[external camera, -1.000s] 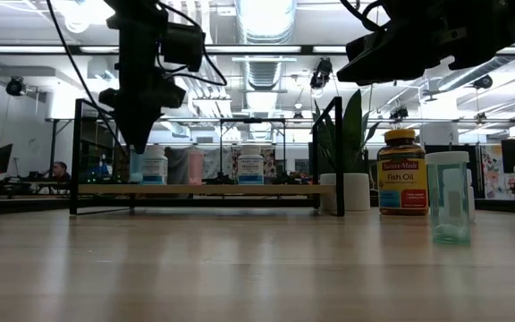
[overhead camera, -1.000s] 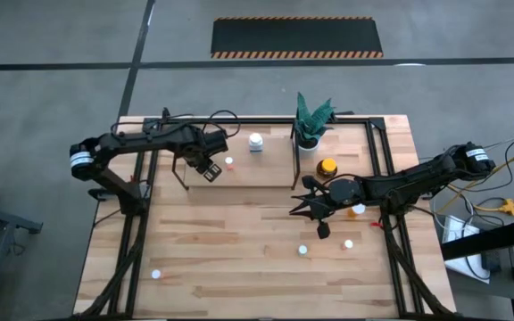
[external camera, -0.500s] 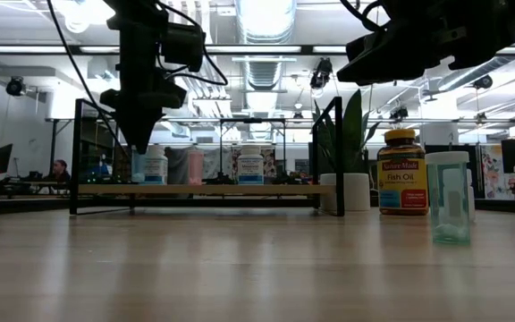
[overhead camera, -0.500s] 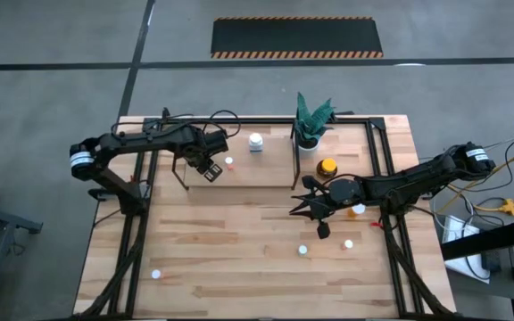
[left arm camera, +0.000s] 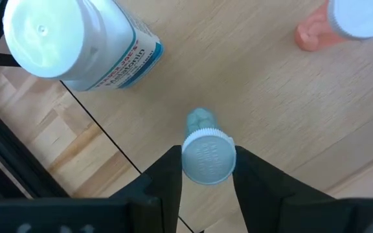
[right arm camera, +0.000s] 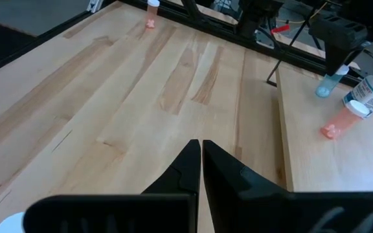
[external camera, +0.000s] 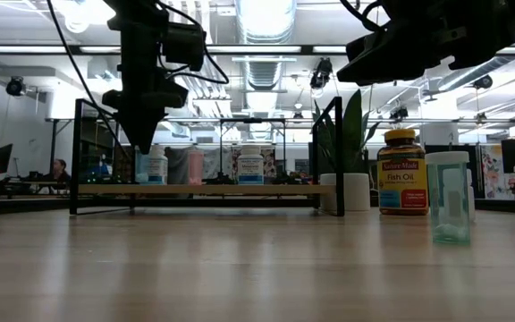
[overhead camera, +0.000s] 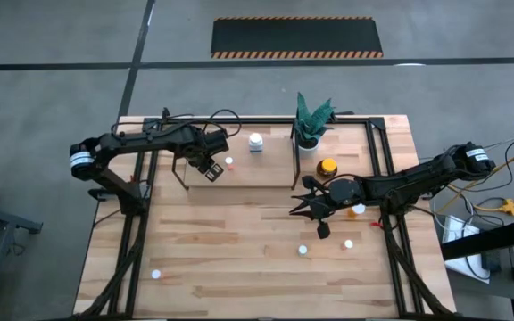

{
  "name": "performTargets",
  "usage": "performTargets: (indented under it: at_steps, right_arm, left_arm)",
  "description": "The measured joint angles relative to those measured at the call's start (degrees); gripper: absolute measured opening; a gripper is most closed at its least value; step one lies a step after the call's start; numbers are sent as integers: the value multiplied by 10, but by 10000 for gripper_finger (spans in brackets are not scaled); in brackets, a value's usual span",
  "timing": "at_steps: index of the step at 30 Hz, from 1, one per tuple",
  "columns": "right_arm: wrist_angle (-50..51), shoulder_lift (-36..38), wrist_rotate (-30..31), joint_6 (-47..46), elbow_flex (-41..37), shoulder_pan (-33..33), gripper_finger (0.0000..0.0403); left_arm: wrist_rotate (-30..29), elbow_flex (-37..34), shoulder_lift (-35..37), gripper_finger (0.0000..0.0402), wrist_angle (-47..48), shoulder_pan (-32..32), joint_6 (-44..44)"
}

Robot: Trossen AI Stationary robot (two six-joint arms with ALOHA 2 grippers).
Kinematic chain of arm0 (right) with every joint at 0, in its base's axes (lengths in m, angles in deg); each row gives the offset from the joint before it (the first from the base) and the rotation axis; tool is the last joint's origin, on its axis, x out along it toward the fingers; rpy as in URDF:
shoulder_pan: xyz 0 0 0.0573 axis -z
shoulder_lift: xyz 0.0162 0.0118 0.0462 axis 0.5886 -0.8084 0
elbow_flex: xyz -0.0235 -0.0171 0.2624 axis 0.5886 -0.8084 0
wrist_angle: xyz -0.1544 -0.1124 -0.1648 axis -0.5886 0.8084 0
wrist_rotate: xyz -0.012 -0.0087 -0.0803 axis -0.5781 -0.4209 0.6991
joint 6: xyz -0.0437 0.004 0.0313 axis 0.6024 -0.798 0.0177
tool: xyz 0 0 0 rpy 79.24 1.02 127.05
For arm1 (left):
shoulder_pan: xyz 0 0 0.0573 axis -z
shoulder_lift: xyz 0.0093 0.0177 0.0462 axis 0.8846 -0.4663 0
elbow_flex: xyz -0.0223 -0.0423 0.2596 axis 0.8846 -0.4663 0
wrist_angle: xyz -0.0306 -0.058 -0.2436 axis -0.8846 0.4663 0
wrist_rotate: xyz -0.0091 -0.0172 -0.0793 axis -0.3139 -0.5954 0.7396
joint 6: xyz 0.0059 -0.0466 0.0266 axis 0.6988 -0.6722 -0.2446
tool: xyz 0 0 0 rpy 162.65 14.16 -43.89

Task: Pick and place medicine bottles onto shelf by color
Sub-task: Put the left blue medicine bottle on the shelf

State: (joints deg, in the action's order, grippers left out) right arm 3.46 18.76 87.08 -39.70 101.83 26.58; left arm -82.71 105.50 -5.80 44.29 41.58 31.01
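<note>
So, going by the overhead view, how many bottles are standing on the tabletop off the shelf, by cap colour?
White cap: 4
Yellow cap: 1
Total: 5
</note>
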Motion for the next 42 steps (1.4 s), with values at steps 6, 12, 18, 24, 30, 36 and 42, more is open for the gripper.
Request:
performTargets:
  at_steps: [6, 12, 18, 24, 30, 36, 42]
  right_arm:
    - [0, 0, 0, 0, 0, 0, 9]
    - [0, 0, 0, 0, 0, 0, 9]
    - [0, 0, 0, 0, 0, 0, 9]
    - [0, 0, 0, 0, 0, 0, 9]
    - [0, 0, 0, 0, 0, 0, 9]
    - [0, 0, 0, 0, 0, 0, 9]
    - [0, 0, 0, 0, 0, 0, 9]
  left_arm:
    - [-2, -1, 0, 105, 0, 0, 0]
    - [-11, -1, 0, 105, -2, 0, 0]
    - [-11, -1, 0, 105, -2, 0, 0]
    - [-11, -1, 0, 134, -3, 0, 5]
    - [-11, -1, 0, 163, -8, 0, 4]
    - [-11, 15, 0, 169, 21, 0, 13]
    - [-10, 56, 0, 169, 53, 0, 19]
